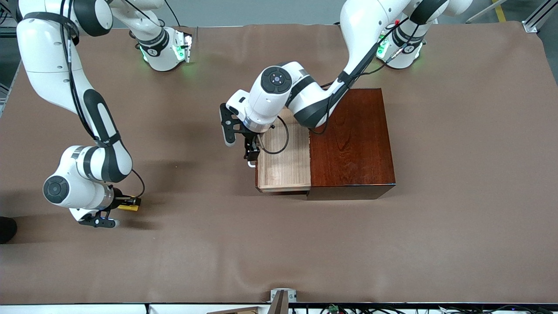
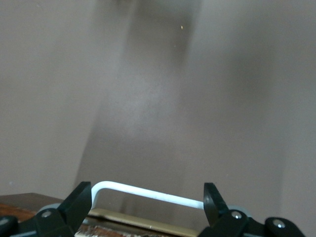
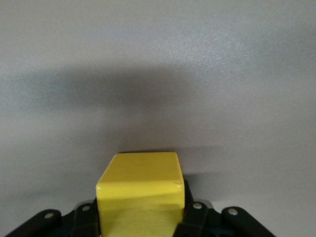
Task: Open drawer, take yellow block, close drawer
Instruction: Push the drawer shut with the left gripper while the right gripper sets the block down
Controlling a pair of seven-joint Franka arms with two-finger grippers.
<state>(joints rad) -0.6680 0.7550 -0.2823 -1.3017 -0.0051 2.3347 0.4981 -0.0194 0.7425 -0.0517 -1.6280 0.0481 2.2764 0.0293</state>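
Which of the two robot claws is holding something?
The right gripper, low over the table's right-arm end, is clamped on the small yellow block. The left gripper merely straddles the drawer's white handle, open.

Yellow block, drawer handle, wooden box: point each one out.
Yellow block [image 3: 140,190], right wrist view: its front face, between the right hand's fingers.
Drawer handle [image 2: 148,193], left wrist view: middle of the white bar.
Wooden box [image 1: 352,139], front view: its dark top.
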